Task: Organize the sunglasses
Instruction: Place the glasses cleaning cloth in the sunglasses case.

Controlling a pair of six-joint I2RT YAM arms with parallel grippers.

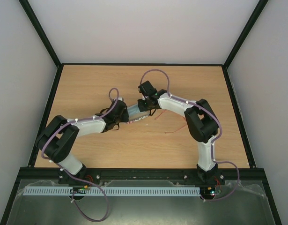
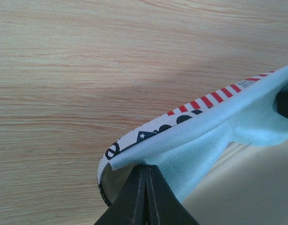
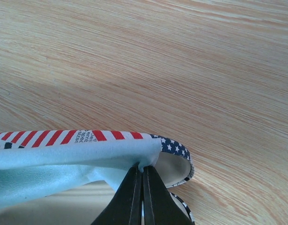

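Note:
The open flag-print case (image 1: 137, 116) lies mid-table between both arms. A light blue cloth (image 2: 218, 136) is stretched over its opening. My left gripper (image 2: 147, 166) is shut on one cloth corner at the case's rounded end (image 2: 134, 138). At the starred end of the case (image 3: 177, 147), my right gripper (image 3: 142, 168) pinches the cloth (image 3: 64, 164), jaws shut. In the top view the left gripper (image 1: 121, 114) and right gripper (image 1: 146, 107) flank the case. The thin red sunglasses (image 1: 177, 128) lie on the wood to the right, partly under the right arm.
A black frame (image 1: 48, 112) borders the wooden table (image 1: 101, 79), with pale walls beyond it. A white slotted strip (image 1: 134, 191) runs along the near edge by the arm bases. Purple cables (image 1: 155, 72) loop above both arms.

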